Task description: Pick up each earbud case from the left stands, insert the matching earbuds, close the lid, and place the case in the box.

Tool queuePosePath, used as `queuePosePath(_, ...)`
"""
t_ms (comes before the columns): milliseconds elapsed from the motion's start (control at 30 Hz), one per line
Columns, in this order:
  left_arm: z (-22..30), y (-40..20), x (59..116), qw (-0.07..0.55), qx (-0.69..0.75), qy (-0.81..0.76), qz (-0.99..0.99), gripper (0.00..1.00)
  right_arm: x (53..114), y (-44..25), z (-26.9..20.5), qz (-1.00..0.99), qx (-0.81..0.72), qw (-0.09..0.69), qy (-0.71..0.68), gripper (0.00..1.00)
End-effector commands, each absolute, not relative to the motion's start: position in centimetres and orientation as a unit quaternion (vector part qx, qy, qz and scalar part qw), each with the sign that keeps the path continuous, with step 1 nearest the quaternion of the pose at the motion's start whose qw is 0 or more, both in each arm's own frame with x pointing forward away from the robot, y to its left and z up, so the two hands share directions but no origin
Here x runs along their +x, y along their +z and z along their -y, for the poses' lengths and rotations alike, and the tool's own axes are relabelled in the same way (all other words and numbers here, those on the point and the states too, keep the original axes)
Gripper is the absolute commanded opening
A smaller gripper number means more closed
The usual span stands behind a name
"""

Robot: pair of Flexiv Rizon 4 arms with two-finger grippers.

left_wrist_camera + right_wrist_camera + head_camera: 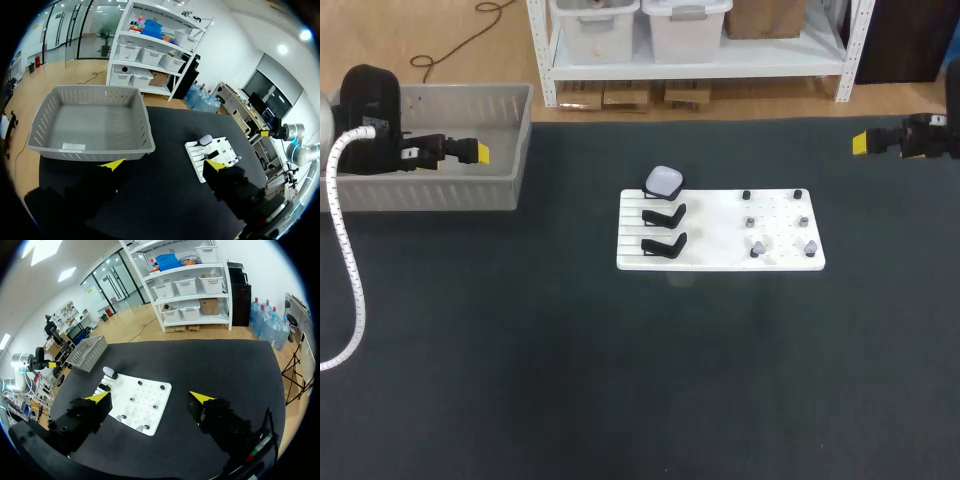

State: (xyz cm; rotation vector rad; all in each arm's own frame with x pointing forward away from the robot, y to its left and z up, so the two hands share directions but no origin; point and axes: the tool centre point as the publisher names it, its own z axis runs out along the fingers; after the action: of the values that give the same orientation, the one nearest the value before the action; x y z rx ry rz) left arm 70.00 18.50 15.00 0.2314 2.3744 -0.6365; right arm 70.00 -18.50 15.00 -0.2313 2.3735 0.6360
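1. White board (720, 262) lies mid-table (620, 380), with three black stands (663, 229) at its left side.
2. Earbud case (664, 181) sits on the rearmost stand.
3. Left claw (478, 152) is by the grey box (430, 190) and right claw (860, 143) is at the far right. Both are wide and hold nothing.

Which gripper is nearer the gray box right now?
Left. The left gripper hovers right at the gray box; the right gripper is far across the table, past the white board.

Matt dark table (520, 350), slatted grey plastic box (510, 150).
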Motion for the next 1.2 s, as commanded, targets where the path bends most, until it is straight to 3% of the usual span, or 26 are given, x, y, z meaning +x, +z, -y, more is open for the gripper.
queuePosePath(33,-18.5,15.0,70.0,0.33,0.088,-0.243,-0.908,1.0,70.0,15.0,18.5,-0.908,-0.088,0.33,0.243,1.0)
queuePosePath(833,-18.5,15.0,70.0,0.33,0.088,-0.243,-0.908,1.0,70.0,15.0,18.5,-0.908,-0.088,0.33,0.243,1.0)
queuePosePath(1200,-18.1,17.1,70.2,0.355,0.221,-0.304,-0.856,1.0,70.0,15.0,18.5,-0.908,-0.088,0.33,0.243,1.0)
